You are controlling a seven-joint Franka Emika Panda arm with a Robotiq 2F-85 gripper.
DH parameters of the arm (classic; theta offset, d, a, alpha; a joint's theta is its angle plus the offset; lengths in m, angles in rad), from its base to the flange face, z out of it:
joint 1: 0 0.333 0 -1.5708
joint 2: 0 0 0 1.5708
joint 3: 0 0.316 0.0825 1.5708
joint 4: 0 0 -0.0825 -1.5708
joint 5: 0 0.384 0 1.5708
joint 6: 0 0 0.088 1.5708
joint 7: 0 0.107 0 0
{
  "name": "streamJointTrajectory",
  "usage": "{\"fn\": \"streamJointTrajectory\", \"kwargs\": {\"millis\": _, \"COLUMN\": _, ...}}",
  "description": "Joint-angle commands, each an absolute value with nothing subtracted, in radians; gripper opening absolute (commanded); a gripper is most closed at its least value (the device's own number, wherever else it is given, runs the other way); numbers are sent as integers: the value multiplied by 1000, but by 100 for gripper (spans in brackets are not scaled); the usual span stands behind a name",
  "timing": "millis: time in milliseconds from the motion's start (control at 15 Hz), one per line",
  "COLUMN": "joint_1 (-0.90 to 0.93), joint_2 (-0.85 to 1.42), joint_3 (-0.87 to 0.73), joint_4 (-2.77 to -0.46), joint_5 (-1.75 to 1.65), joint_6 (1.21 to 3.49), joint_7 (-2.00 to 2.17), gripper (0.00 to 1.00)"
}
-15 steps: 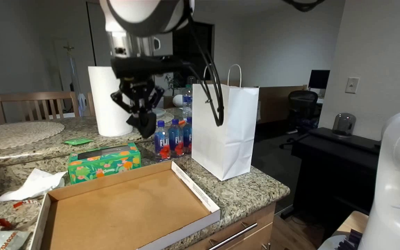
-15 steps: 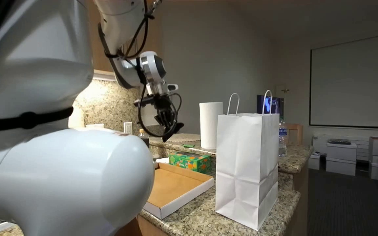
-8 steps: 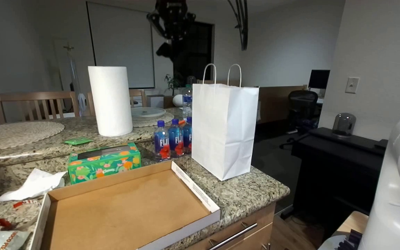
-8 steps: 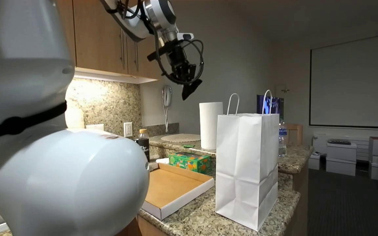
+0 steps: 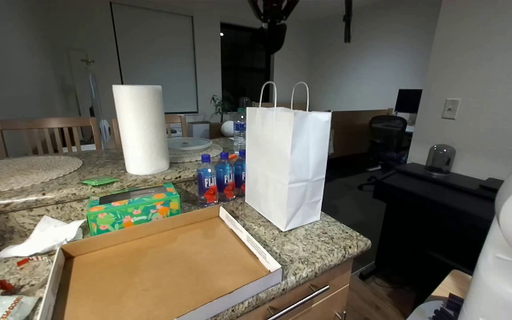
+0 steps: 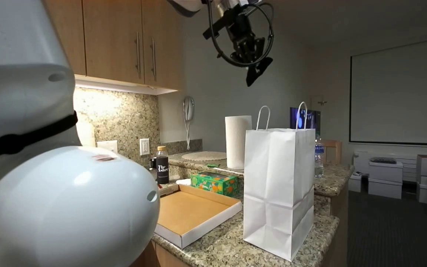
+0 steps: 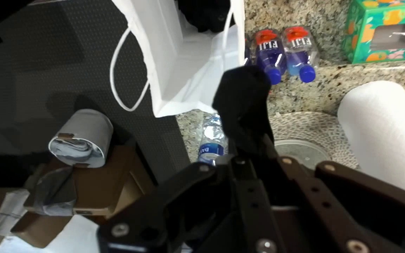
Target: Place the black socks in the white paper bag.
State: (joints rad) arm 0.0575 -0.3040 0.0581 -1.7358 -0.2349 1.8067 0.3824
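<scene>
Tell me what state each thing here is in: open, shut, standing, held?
Tool: shut
Black sock: held by the tool
White paper bag: upright, open-topped
Black fabric inside the bag: bunched, probably socks
Water bottles: upright, capped
Paper towel roll: standing upright
Tissue box: slot facing up
Cardboard tray: lidless, lying flat
Drawer: shut
Cabinet doors: shut
Screen: lit

Black sock (image 7: 243, 93) aloft above the upright, open white paper bag (image 5: 278, 164), black fabric (image 7: 206, 14) inside.
</scene>
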Motion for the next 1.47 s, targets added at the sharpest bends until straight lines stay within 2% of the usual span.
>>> {"fn": "streamJointTrajectory", "kwargs": {"millis": 0, "joint_1": 4, "joint_2": -337, "joint_3": 18, "joint_4": -1826, "joint_5": -179, "joint_6": 1882, "joint_7": 354, "gripper": 9}}
{"fn": "streamJointTrajectory", "kwargs": {"millis": 800, "joint_1": -39, "joint_2": -403, "joint_3": -3, "joint_4": -2097, "joint_5": -157, "joint_6": 1982, "joint_7": 368, "gripper": 8}}
{"fn": "streamJointTrajectory", "kwargs": {"millis": 867, "joint_1": -45, "joint_2": -400, "joint_3": -7, "joint_4": -2103, "joint_5": -151, "joint_6": 1979, "joint_7": 369, "gripper": 36}}
{"fn": "streamJointTrajectory", "kwargs": {"millis": 1000, "joint_1": -55, "joint_2": -386, "joint_3": -10, "joint_4": -2099, "joint_5": -139, "joint_6": 1973, "joint_7": 367, "gripper": 43}}
{"fn": "streamJointTrajectory", "kwargs": {"millis": 1400, "joint_1": -44, "joint_2": -347, "joint_3": 2, "joint_4": -2010, "joint_5": -103, "joint_6": 1941, "joint_7": 343, "gripper": 82}}
